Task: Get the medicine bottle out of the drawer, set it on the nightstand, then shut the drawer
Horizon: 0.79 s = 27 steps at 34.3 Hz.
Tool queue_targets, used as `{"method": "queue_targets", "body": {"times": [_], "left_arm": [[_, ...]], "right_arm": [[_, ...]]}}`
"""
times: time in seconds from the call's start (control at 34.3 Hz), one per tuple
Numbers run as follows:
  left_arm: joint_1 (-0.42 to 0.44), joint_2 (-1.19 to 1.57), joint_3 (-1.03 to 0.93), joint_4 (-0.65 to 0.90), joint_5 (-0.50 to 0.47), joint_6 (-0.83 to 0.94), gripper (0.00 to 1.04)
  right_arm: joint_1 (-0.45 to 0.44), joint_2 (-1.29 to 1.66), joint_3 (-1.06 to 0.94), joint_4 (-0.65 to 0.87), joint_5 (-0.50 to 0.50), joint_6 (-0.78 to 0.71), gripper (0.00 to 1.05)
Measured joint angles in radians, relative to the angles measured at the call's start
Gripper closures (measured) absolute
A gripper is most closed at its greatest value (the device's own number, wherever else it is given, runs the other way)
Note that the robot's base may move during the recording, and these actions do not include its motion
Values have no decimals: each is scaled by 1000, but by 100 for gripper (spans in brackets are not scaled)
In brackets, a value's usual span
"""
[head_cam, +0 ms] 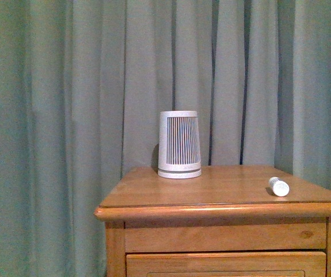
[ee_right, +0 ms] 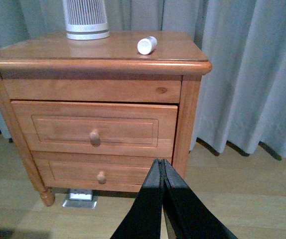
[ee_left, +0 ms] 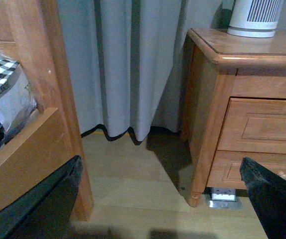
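The medicine bottle [head_cam: 279, 186] [ee_right: 147, 45] lies on its side on the nightstand [head_cam: 211, 193] [ee_right: 48, 55] top, toward its right edge. The upper drawer [ee_right: 95, 128] [ee_left: 262, 127] sits flush in the cabinet, its round knob [ee_right: 94, 135] facing out. My right gripper [ee_right: 161, 163] is shut on nothing, low in front of the nightstand's right front corner, well away from the bottle. My left gripper [ee_left: 160, 172] is open and empty, well above the floor to the left of the nightstand. Neither arm shows in the front view.
A large white ribbed canister [head_cam: 179, 144] [ee_right: 85, 19] stands at the back of the nightstand top. Grey curtains [head_cam: 67, 86] hang behind. A wooden bed frame [ee_left: 38, 124] with checked bedding stands left of the nightstand. A metal floor socket [ee_right: 80, 196] lies under the cabinet.
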Motion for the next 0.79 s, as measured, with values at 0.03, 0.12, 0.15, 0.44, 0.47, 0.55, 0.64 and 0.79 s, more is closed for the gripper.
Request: {"method": "queue_targets", "body": {"times": [0.03, 0.12, 0.15, 0.44, 0.47, 0.55, 0.64, 0.79], "left_arm": [[0, 0, 0, 0, 0, 0, 7], [0, 0, 0, 0, 0, 0, 7], [0, 0, 0, 0, 0, 0, 7], [0, 0, 0, 0, 0, 0, 7], [0, 0, 0, 0, 1, 0, 7], [0, 0, 0, 0, 0, 0, 7], [0, 0, 0, 0, 0, 0, 7], [0, 0, 0, 0, 0, 0, 7]], "right_arm": [[0, -9, -4, -4, 0, 0, 102], [0, -42, -10, -31, 0, 0, 102], [0, -66, -12, -63, 0, 0, 102], [0, -206, -34, -160, -2, 0, 102], [0, -206, -34, -160, -2, 0, 102], [0, -207, -34, -161, -2, -1, 100], [0, -207, -34, -161, -2, -1, 86], [0, -207, -34, -161, -2, -1, 61]]}}
